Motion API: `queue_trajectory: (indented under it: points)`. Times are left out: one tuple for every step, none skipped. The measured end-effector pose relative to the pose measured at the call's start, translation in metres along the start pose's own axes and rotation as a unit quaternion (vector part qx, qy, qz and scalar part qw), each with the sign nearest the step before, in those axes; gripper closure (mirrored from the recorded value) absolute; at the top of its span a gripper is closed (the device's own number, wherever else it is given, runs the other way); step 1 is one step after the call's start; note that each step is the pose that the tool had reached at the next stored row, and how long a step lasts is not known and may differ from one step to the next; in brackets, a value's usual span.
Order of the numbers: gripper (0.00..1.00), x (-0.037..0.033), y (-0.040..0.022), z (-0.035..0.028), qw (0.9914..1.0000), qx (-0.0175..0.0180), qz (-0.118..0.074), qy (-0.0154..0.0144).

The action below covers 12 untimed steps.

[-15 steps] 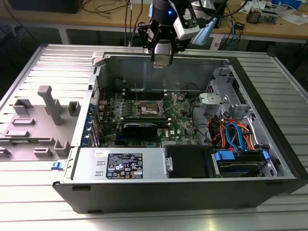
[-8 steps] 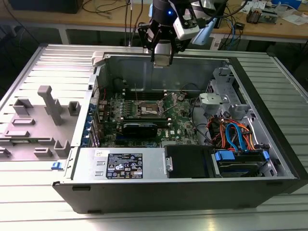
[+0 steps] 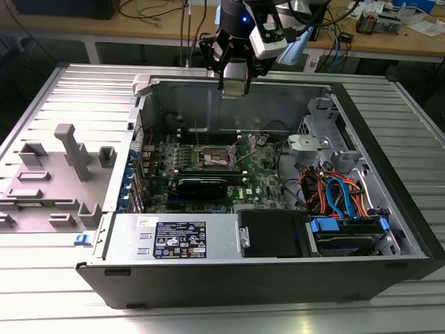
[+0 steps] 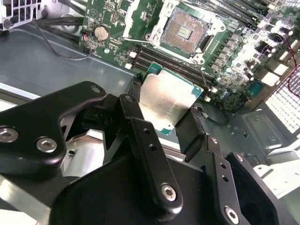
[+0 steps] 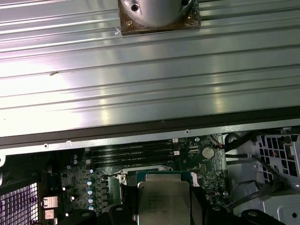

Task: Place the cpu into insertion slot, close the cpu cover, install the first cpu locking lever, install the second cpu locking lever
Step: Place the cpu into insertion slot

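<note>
Exterior view, from its left: a grey fixture (image 3: 66,170) of blocks and posts lies on the ribbed metal desk (image 3: 42,97), just beside an open computer case (image 3: 208,285) lying on its side. Inside the case, a labelled power supply box (image 3: 177,238) sits along the near wall, and behind it the green motherboard (image 3: 268,177) carries a long black card (image 3: 201,185) and the insertion slot (image 3: 212,158), near the middle of the board. The end effector (image 3: 235,89) hangs above the case's far wall, well apart from the slot. Toward the exterior view's right, orange and blue cables (image 3: 341,195) run down to a drive bay. In the second wrist view the end effector (image 4: 165,105) is closed partway, its two black fingers (image 4: 136,86) pressing opposite edges of the cpu (image 4: 168,93), whose dull silver top faces the camera. The insertion slot (image 4: 185,30) lies beyond it on the board with its tan pin field exposed, apart from the chip. In the first wrist view the cpu (image 5: 164,199) sits in the end effector (image 5: 164,213), over the board near the memory slots (image 5: 131,151).
</note>
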State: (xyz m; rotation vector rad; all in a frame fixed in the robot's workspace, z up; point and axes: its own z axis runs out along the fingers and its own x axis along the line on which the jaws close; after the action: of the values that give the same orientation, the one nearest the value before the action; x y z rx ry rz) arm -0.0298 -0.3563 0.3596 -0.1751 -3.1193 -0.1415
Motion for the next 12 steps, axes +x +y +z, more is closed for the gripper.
queue_trajectory:
  points:
    - [0.46,0.0,-0.0008,0.0004,0.99998,-0.0001,0.006,-0.0004]
    - [0.46,-0.0001,-0.001,0.0007,0.99996,0.0,0.009,-0.0007]
    - [0.46,-0.0001,-0.0013,0.0009,0.99992,-0.0001,0.012,-0.001]
    - [0.46,-0.0003,-0.0019,0.0013,0.99988,-0.0002,0.016,-0.0013]
    - [0.46,-0.0004,-0.0028,0.0015,0.99984,-0.0003,0.018,-0.0015]
    - [0.46,-0.0005,-0.0041,0.0016,0.9998,-0.0003,0.02,-0.0017]
    - [0.46,-0.0007,-0.0064,0.0017,0.99974,-0.0004,0.023,-0.0019]
    - [0.46,-0.0008,-0.0073,0.0017,0.99971,-0.0005,0.024,-0.002]
    - [0.46,-0.0008,-0.0077,0.0018,0.9997,-0.0005,0.024,-0.0021]
    - [0.46,-0.0009,-0.008,0.0018,0.99969,-0.0005,0.025,-0.0021]
    - [0.46,-0.0009,-0.0082,0.0019,0.99969,-0.0004,0.025,-0.0021]
    - [0.46,-0.001,-0.0086,0.0018,0.99969,-0.0004,0.025,-0.0021]
